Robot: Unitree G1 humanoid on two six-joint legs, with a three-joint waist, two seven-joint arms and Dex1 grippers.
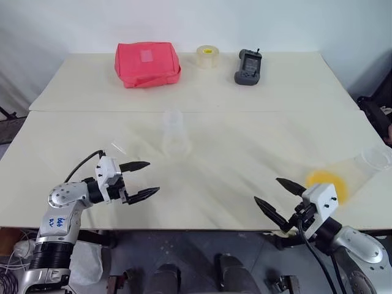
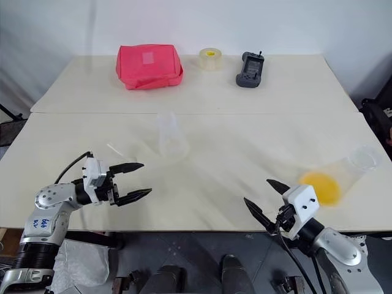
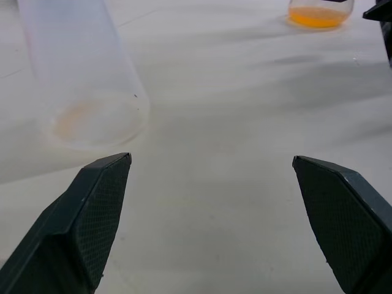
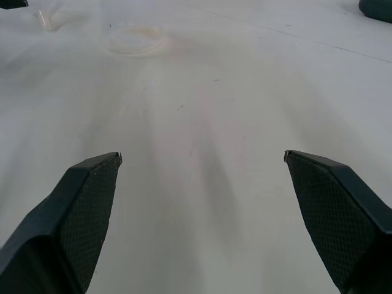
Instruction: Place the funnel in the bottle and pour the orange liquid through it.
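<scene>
The cream-topped bench carries everything. The bottle, a clear flask broad at its base and narrowing to the neck, stands upright near the middle of the bench, a little toward the left; the left wrist view shows a faint orange tint at its bottom. The funnel is a small clear shape lying on the bench between the bottle and the left end effector, hard to make out against the surface. Close to the right edge of the bench, a rounded, wide-mouthed clear vessel stands upright with its mouth up, and the orange liquid lies level across its bottom.

The left end effector hovers over the front-left part of the bench, its two black fingers spread wide apart with nothing between them, pointing toward the bottle. The right end effector sits at the front edge on the right side, fingers likewise wide apart and empty, just beside the vessel without touching it.

Along the far edge lie a red zipped pouch, a roll of clear tape and a dark handheld controller, well apart from the task things.
</scene>
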